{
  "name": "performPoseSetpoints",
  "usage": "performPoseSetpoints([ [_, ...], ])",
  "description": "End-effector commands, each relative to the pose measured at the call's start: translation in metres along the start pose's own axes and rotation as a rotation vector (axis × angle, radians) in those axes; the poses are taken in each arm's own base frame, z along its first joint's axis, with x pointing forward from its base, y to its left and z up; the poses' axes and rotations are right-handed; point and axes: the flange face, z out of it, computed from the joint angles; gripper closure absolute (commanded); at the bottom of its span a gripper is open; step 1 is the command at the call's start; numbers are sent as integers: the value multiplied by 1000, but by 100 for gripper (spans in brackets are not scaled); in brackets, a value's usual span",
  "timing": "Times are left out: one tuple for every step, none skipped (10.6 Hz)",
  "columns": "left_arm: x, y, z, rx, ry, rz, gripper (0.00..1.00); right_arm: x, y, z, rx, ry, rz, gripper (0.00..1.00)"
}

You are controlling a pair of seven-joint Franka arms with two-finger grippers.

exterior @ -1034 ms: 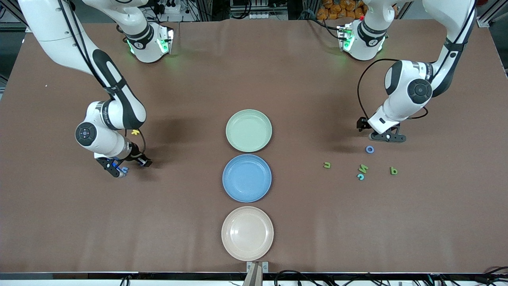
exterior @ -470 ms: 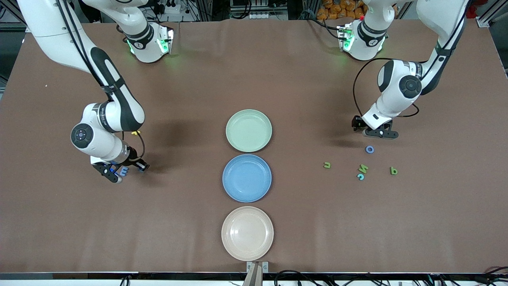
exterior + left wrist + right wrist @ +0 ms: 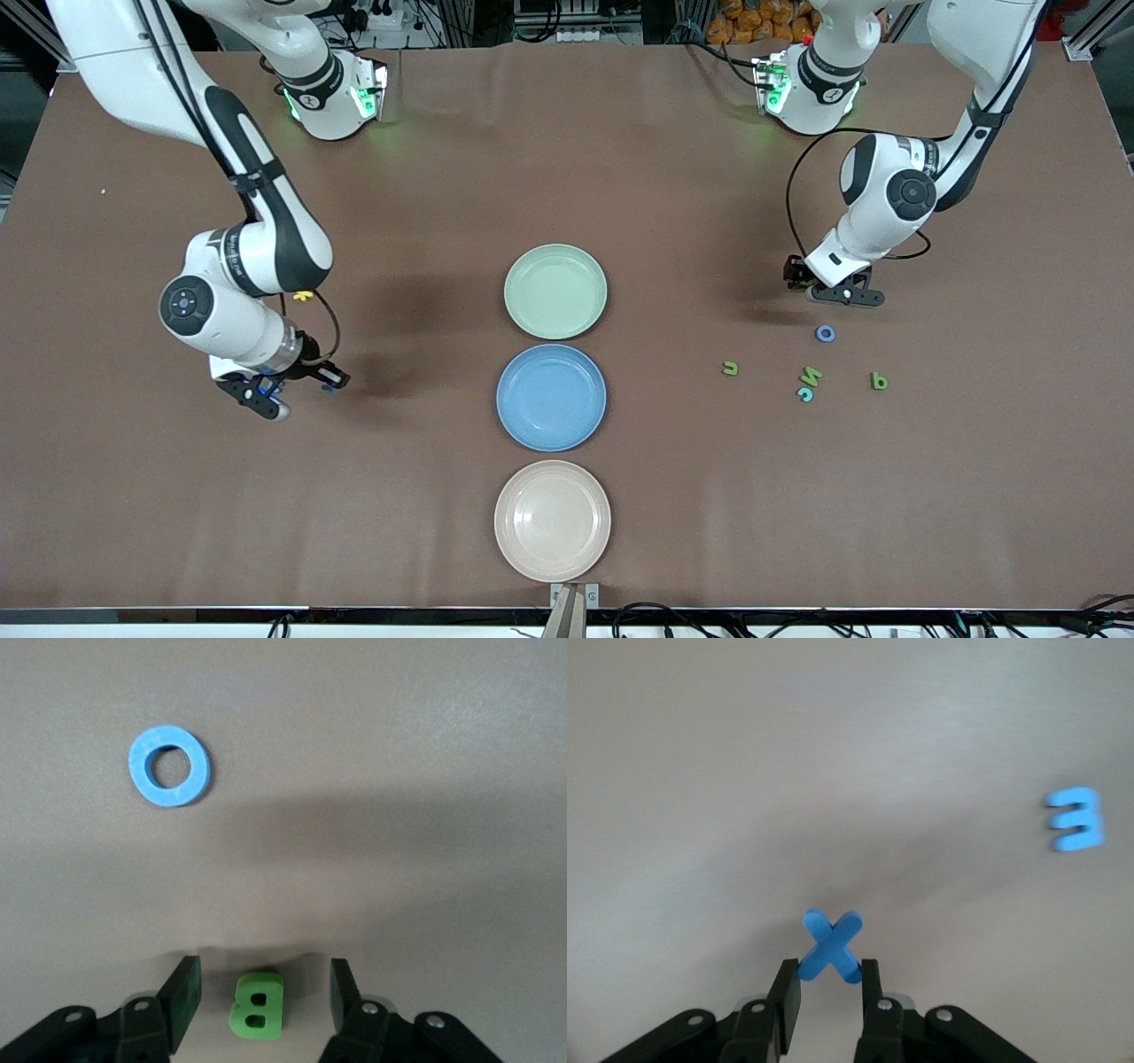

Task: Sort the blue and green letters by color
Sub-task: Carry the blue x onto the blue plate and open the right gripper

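Observation:
My right gripper is shut on a blue X letter, its fingers pinching the lower arms of the X, at the right arm's end of the table. A second blue letter lies apart from it. My left gripper is low at the left arm's end, open, with a green B letter lying between its fingers, a gap on each side. A blue O letter lies just nearer the camera. Green letters u, N and b lie nearer still.
Three plates stand in a row mid-table: green, blue and beige, the beige one nearest the camera. A teal letter lies by the green N. A yellow letter lies by the right arm's wrist.
The right gripper has shut on the blue X and shifted a little toward the camera. The left gripper has moved down over the green B, and its fingers have narrowed.

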Motion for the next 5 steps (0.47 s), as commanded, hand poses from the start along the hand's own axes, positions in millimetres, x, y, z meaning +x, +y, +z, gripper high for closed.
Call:
performPoseSetpoints([
  [-5, 1, 10, -3, -7, 25, 36, -25, -62, -26, 35, 35, -101, 100],
  [-5, 1, 11, -4, -5, 25, 36, -43, -89, -31, 50, 43, -148, 100],
  [-5, 1, 12, -5, -8, 25, 37, -57, -107, -30, 63, 46, -168, 100],
  [-6, 1, 14, -6, -11, 29, 40, -82, -136, -32, 77, 48, -214, 100],
  [-6, 1, 14, -6, -12, 38, 44, -94, -154, -32, 88, 51, -241, 100],
])
